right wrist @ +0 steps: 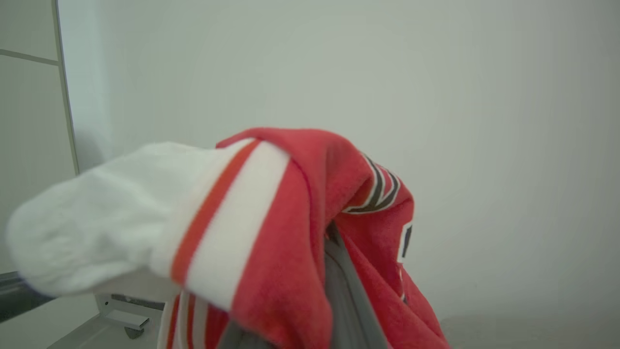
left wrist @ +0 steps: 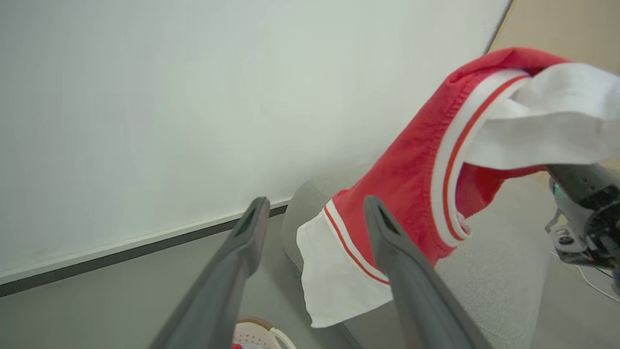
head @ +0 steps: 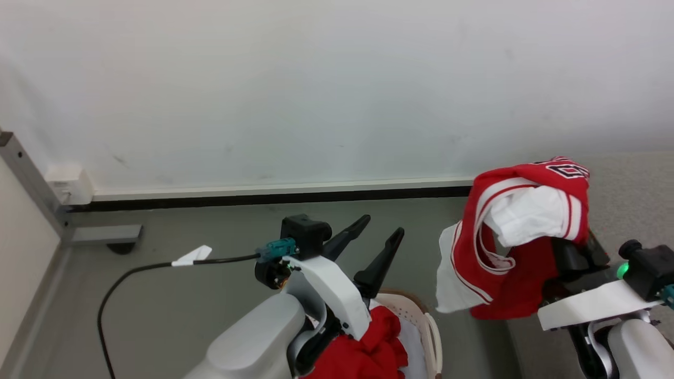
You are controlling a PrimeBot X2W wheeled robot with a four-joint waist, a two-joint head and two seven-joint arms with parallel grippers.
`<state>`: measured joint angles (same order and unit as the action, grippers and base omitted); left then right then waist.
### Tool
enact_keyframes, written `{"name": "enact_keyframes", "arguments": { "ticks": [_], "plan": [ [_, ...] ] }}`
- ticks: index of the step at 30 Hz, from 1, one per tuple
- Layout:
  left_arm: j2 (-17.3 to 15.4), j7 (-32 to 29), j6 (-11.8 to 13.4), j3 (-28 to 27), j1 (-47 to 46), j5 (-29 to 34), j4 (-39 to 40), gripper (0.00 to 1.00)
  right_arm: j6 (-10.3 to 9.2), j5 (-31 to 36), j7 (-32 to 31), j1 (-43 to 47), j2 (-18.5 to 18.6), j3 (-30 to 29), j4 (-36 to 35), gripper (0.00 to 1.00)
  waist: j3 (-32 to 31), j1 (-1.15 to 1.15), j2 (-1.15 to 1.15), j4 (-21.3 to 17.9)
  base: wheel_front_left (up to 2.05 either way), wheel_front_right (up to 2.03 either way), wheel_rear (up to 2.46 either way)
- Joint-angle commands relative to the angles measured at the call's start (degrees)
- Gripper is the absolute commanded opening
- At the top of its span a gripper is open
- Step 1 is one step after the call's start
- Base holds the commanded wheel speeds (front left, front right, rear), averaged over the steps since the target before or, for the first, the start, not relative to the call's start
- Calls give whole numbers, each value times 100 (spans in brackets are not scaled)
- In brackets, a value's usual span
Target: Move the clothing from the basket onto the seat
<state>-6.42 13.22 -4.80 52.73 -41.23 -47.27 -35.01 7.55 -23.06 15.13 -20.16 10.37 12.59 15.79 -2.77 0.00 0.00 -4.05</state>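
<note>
hiding most of the right hand (head: 571, 257) that pinches it, the clothing (head: 526, 287) hangs near the wide-open left hand (head: 383, 225).

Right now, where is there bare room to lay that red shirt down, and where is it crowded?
The grey seat is bare to the right of the hanging red jersey. Floor between the wall and the open left gripper is free, apart from a black cable. Crowded: the basket, with red clothing in it and the left arm above.
</note>
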Motion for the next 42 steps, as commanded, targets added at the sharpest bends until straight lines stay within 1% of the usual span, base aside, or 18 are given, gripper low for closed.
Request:
{"name": "enact_keyframes", "arguments": {
  "ticks": [1,5,6,11,19,25,30,36,39,40,42],
  "plan": [
    [-86,78,-15,39,146,102,155,100,-12,118,3,165,80,-159,-177,0,26,0,0,-268,0,0,0],
    [-144,134,-10,60,277,216,410,100,-12,192,1,362,149,-329,-361,0,71,0,0,-631,0,0,0],
    [-144,134,-10,60,277,216,410,100,-12,192,1,362,149,-329,-361,0,71,0,0,-631,0,0,0],
    [-190,179,-54,76,431,344,720,100,-12,309,3,593,218,-417,-587,0,123,0,0,-1055,0,0,0],
    [-241,190,-103,2,612,741,1154,100,-11,470,2,907,244,-574,-956,0,275,0,0,-1698,0,0,0],
    [-273,192,-64,-126,742,1104,1264,100,-11,487,3,998,199,-654,-1109,0,332,0,0,-2089,0,0,0],
    [-245,193,-76,-176,811,1319,1245,100,-11,518,-1,929,218,-628,-1205,0,394,0,0,-2233,0,0,0],
    [-257,193,-116,-188,781,1374,1222,100,-11,508,-119,581,294,-561,-1261,0,591,0,0,-2222,0,0,0],
    [-310,144,-138,-138,602,1444,1295,100,-12,466,-219,178,396,-601,-1197,0,917,0,0,-2128,0,0,0],
    [-360,133,-147,-134,555,1470,1319,100,-12,398,-234,23,344,-613,-1173,0,1037,0,0,-2086,0,0,0],
    [-452,39,-155,-110,434,1527,1428,100,-12,541,-381,-273,502,-699,-1106,0,1352,0,0,-1950,0,0,0]
  ]
}}
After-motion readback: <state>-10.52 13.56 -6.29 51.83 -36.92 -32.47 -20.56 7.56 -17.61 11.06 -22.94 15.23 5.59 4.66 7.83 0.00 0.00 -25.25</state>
